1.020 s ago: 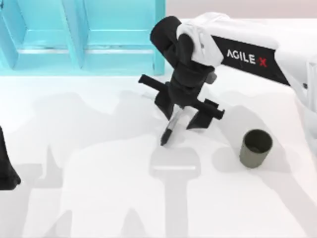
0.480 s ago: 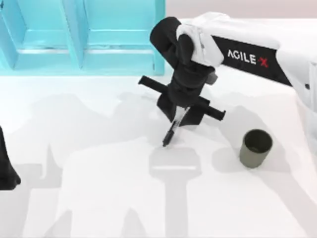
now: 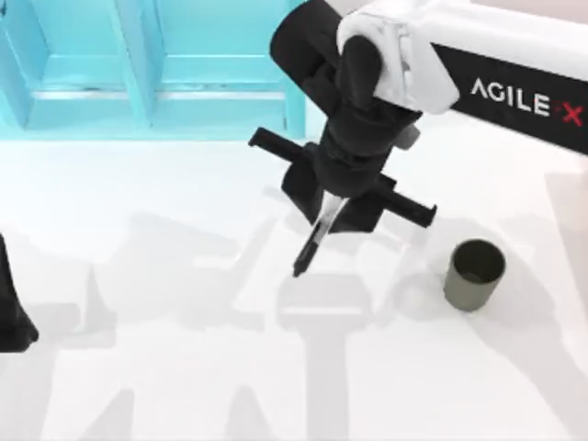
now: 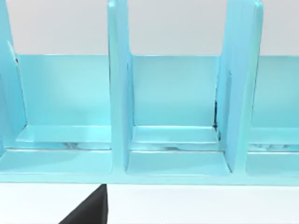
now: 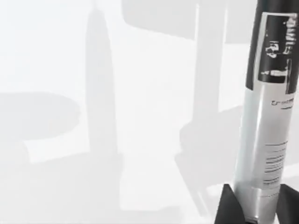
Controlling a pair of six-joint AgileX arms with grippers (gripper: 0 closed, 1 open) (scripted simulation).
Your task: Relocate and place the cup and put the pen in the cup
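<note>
The slim pen (image 3: 312, 241), black-capped with a white-grey printed barrel, hangs tilted above the table's middle, its black tip pointing down and left. My right gripper (image 3: 333, 209) is shut on its upper end. In the right wrist view the pen (image 5: 267, 126) rises from between the dark fingertips (image 5: 229, 205), clear of the white table. The olive-green cup (image 3: 474, 274) stands upright on the table to the right of the gripper, apart from it. My left arm (image 3: 11, 312) is parked at the table's left edge.
A turquoise rack (image 3: 156, 64) with upright dividers stands along the back left; the left wrist view looks into the rack's compartments (image 4: 173, 140). White tabletop (image 3: 184, 367) spreads in front of the pen and cup.
My right gripper closed on the pen and has risen with it off the table. The cup has not moved.
</note>
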